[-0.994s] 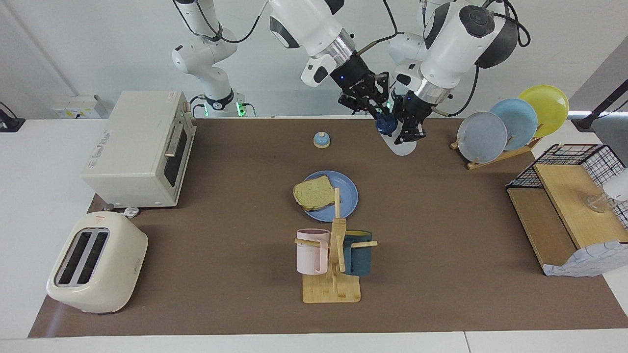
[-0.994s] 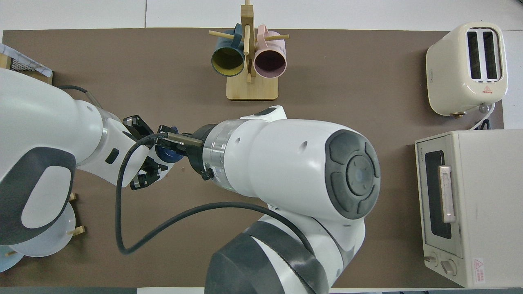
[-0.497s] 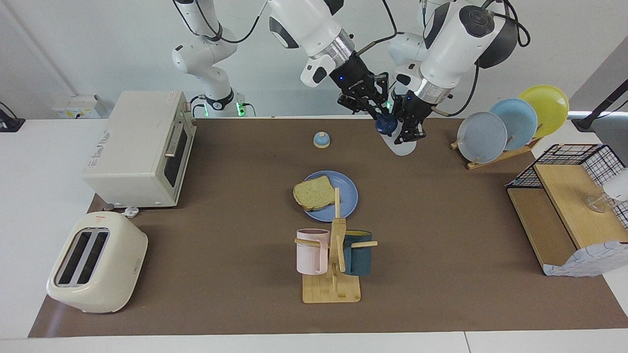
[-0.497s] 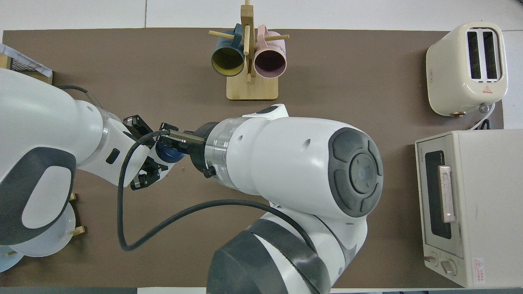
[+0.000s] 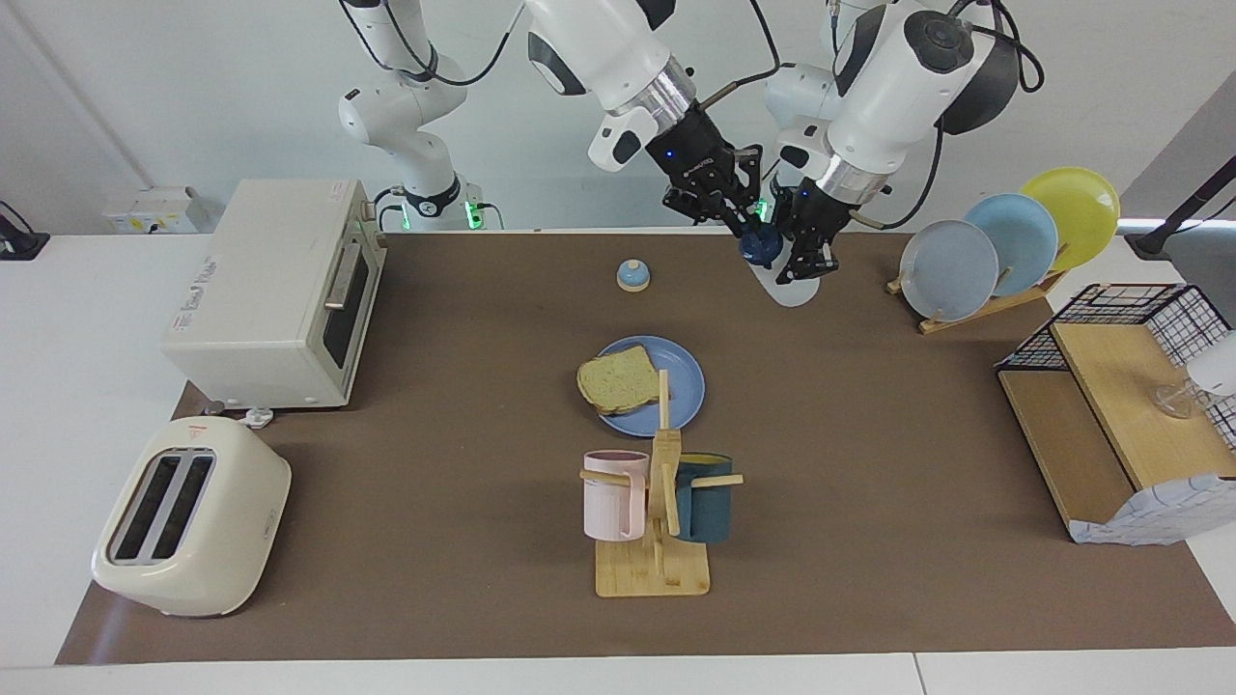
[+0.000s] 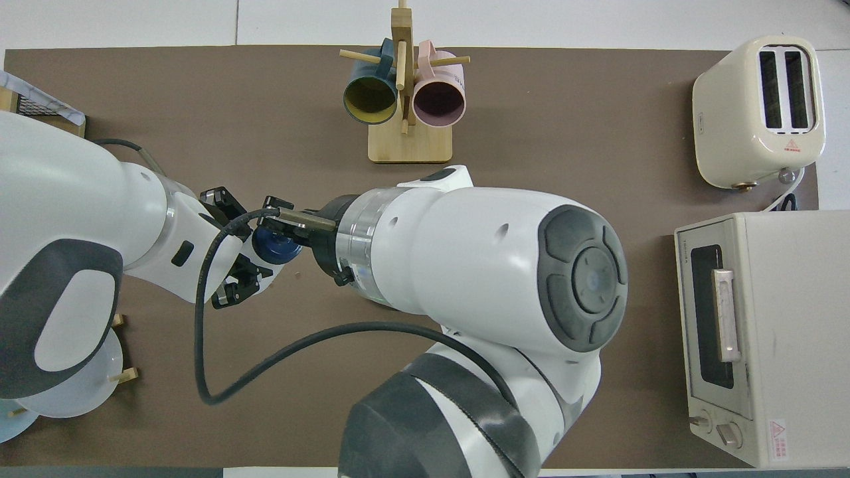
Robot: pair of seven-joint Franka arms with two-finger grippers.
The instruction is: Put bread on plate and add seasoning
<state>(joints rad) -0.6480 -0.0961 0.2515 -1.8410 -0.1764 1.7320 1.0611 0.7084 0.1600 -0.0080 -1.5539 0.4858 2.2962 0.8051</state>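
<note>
Both arms angled down, meeting over bench near robots, toward left arm's end.
Plate (image 5: 676,386) mid-bench, bread (image 5: 616,378) flat on it.
Left pincer (image 5: 809,259) pinching seasoning (image 5: 784,280); bottle tilted, cap up.
Right pincer (image 5: 736,214) at navy cap (image 5: 760,245); spread or pressed together: cannot tell.

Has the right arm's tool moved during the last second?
Yes, slightly: the right tool at the seasoning cap shifted toward the bell's side.
</note>
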